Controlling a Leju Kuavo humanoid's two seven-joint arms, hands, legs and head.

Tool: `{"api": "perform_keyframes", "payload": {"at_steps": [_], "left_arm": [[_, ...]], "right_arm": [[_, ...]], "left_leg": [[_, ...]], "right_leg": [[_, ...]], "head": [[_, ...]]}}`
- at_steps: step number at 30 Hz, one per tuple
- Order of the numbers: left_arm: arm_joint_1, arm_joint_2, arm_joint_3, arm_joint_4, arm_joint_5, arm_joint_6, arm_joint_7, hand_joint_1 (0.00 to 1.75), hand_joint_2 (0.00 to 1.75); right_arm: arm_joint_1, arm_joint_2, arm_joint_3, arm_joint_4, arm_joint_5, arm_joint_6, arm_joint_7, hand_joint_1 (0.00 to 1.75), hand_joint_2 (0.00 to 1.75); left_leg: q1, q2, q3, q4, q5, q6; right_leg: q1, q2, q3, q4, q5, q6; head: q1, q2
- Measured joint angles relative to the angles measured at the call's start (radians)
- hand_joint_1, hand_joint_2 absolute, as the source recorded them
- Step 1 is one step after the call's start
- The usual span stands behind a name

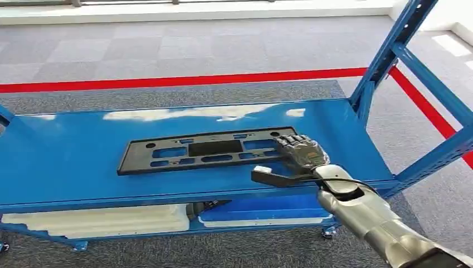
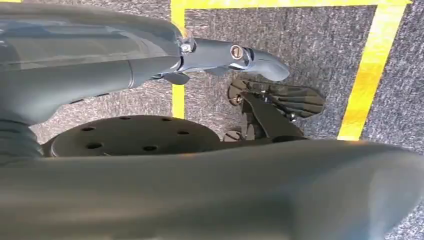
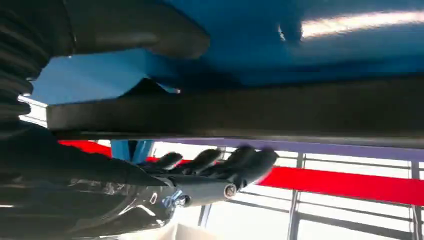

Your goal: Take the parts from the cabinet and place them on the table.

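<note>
A flat black plastic part [image 1: 201,149] with several cut-outs lies on the top shelf of the blue cabinet [image 1: 67,162]. My right hand [image 1: 298,156] is at the part's right end, dark fingers [image 1: 295,146] spread over it and the thumb [image 1: 269,176] stretched out along the shelf in front of it. In the right wrist view the part's edge [image 3: 260,112] runs between the thumb [image 3: 140,35] and the fingers [image 3: 225,162], with a gap of daylight between edge and fingers. My left hand [image 2: 220,57] hangs over the floor and holds nothing.
The cabinet's blue upright and brace [image 1: 390,50] rise at the right, close behind my right arm. White foam pads [image 1: 111,219] and a blue tray [image 1: 262,209] sit on the lower shelf. A red floor line [image 1: 167,82] runs behind the cabinet; yellow lines [image 2: 370,70] mark the carpet below.
</note>
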Motion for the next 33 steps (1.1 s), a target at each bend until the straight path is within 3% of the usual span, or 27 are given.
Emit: {"api": "perform_keyframes", "payload": {"at_steps": [25, 29, 33], "left_arm": [[-0.002, 0.0, 0.0, 0.0, 0.003, 0.002, -0.016, 0.0, 0.0], [-0.002, 0.0, 0.0, 0.001, 0.003, 0.003, -0.018, 0.0, 0.0], [-0.002, 0.0, 0.0, 0.001, 0.003, -0.003, -0.06, 0.0, 0.0]], "right_arm": [[0.097, -0.016, -0.124, -0.115, 0.006, -0.085, -0.074, 1.75, 1.75], [0.129, -0.019, -0.156, -0.157, -0.061, -0.109, -0.113, 1.75, 1.75], [0.196, -0.021, -0.207, -0.242, -0.216, -0.113, -0.182, 1.75, 1.75]], "left_leg": [[0.0, 0.0, 0.0, 0.0, 0.0, 0.0], [0.0, 0.0, -0.001, 0.0, 0.0, 0.0], [0.0, 0.0, -0.003, 0.0, 0.0, 0.0]], "right_leg": [[0.0, 0.0, 0.0, 0.0, 0.0, 0.0], [0.0, 0.0, -0.001, 0.0, 0.0, 0.0], [0.0, 0.0, -0.003, 0.0, 0.0, 0.0]], "head": [[0.0, 0.0], [0.0, 0.0], [0.0, 0.0]]}}
